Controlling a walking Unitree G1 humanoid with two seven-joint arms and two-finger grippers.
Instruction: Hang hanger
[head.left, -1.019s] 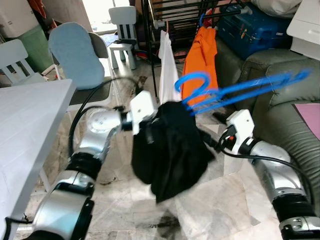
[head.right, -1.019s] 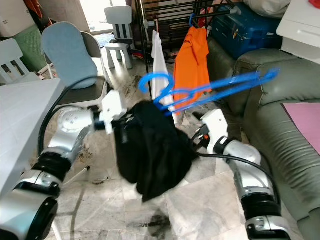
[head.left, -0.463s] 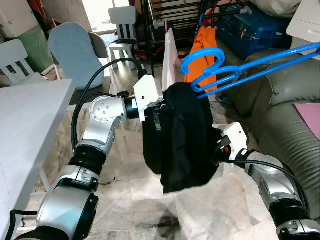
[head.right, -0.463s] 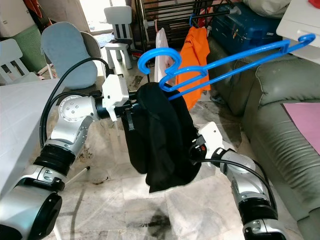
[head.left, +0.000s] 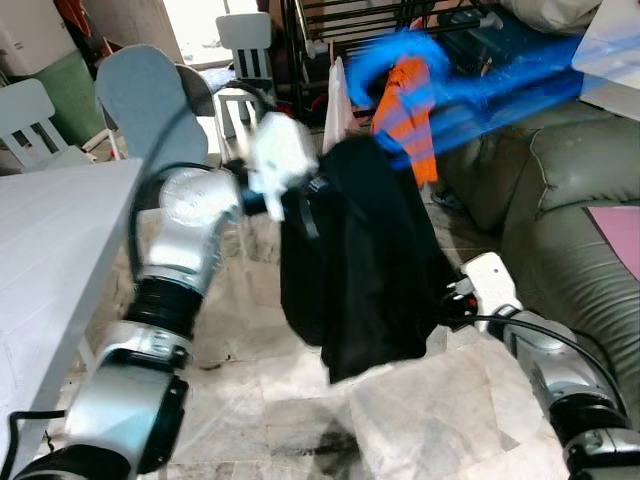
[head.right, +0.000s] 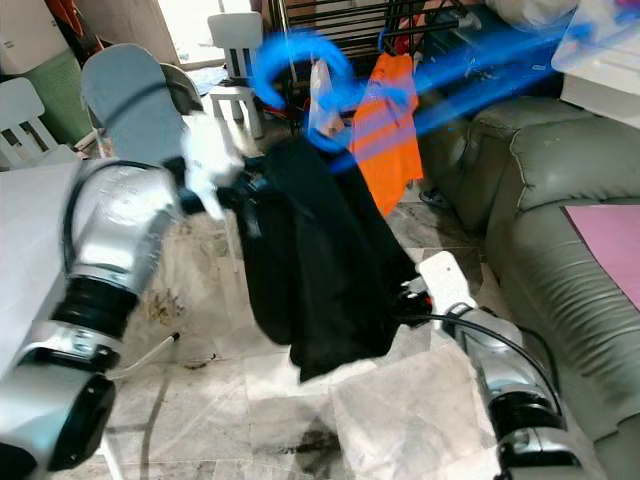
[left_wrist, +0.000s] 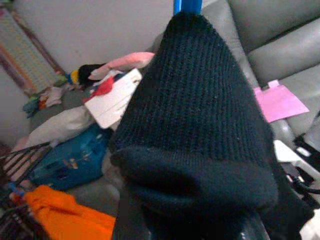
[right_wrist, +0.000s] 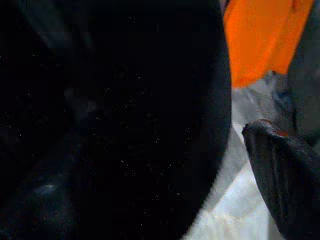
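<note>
Your left claw (head.left: 300, 190) gripped the black garment (head.left: 365, 260) partly on the blurred blue hanger (head.left: 440, 75). Your right claw (head.left: 445, 305) touched the garment's lower right; its grip state could not be determined.

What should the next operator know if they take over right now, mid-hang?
Left gripper: raised at chest height, buried in the black garment; fingers not readable.
Right gripper: low, against the garment's lower edge; fingers hidden.
Blue hanger: motion-blurred, hook up near the drying rack, close to the orange shirt already hung there.
Done: garment appears to be only partly on the hanger, lifted.
Left: hook not yet seen on the rail; get the garment fully on, seat the hook, then release.
</note>
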